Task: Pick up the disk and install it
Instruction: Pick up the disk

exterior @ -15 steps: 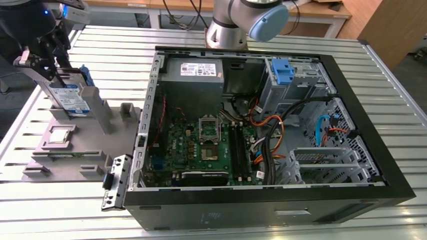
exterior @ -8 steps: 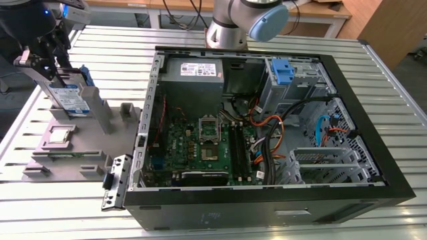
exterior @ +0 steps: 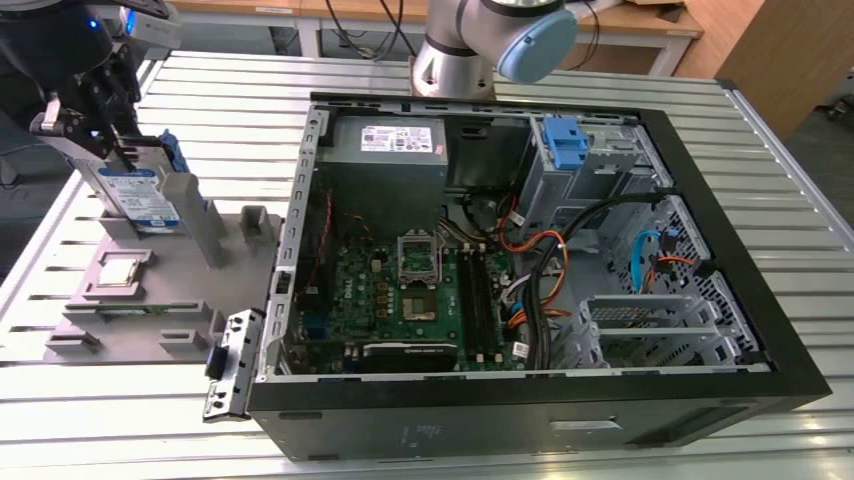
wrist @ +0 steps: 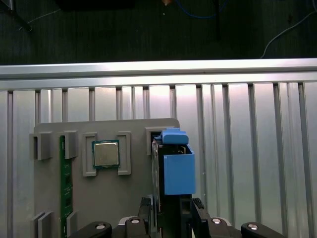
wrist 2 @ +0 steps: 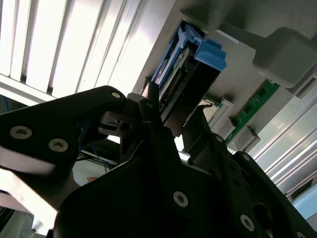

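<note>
One hand (exterior: 118,150) is present, at the exterior view's left, and it is clamped on the upper end of one disk (exterior: 140,195). The disk stands on edge, label face showing in the exterior view, with its lower end at a slot of one grey fixture plate (exterior: 174,290); whether it is seated there or just clear cannot be told. In both wrist views the hand (wrist: 171,210) grips the disk (wrist: 178,171) from either flat side, the blue carrier tab pointing away from the hand. The fixture plate also carries one processor chip (wrist: 106,153) in a square recess and one green memory module (wrist: 66,188) beside it, both apart from the disk. One open computer case (exterior: 534,400) lies on the slatted metal surface (exterior: 120,420), to the exterior view's right of the fixture. One upright blue bracket (exterior: 565,140) sits in its drive bay, well apart from the disk.
</note>
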Tool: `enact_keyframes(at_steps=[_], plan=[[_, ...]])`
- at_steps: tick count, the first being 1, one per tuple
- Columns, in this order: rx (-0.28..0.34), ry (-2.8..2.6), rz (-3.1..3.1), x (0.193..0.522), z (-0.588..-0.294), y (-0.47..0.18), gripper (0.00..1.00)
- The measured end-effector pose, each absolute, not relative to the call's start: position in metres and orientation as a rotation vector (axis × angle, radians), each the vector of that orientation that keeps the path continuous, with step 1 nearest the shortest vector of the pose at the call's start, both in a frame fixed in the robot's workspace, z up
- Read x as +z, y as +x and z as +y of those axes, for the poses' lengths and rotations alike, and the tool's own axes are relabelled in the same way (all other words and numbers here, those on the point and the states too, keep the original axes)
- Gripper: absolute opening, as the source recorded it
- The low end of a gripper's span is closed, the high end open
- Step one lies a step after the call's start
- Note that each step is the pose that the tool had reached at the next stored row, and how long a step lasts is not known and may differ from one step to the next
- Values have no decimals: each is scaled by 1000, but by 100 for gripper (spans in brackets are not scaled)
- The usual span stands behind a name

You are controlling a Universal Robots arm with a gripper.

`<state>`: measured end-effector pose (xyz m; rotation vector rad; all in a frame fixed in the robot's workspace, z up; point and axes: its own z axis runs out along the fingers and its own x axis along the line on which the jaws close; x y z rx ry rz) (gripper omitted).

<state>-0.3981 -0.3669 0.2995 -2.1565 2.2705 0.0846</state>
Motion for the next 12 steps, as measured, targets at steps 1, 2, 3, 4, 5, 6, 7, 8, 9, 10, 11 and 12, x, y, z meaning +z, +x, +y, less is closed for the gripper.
enact_keyframes(at_steps=[1, 2, 3, 4, 5, 6, 7, 8, 9, 10, 11, 12], plan=[[85, -2156, 2271, 300, -367, -398, 45], [85, -2156, 2270, 300, -367, -398, 45], [85, -2157, 2270, 300, -367, -398, 45], [85, -2157, 2270, 300, -367, -398, 45], [85, -2157, 2270, 300, -367, -398, 45], [85, -2156, 2270, 299, -367, -398, 45], [85, -2156, 2270, 299, -367, -398, 45], [85, -2157, 2270, 300, -367, -398, 45], [85, -2156, 2270, 300, -367, -398, 45], [86, -2156, 2270, 301, -367, -398, 45], [86, -2156, 2270, 301, -367, -398, 45], [86, -2156, 2270, 301, -367, -398, 45]])
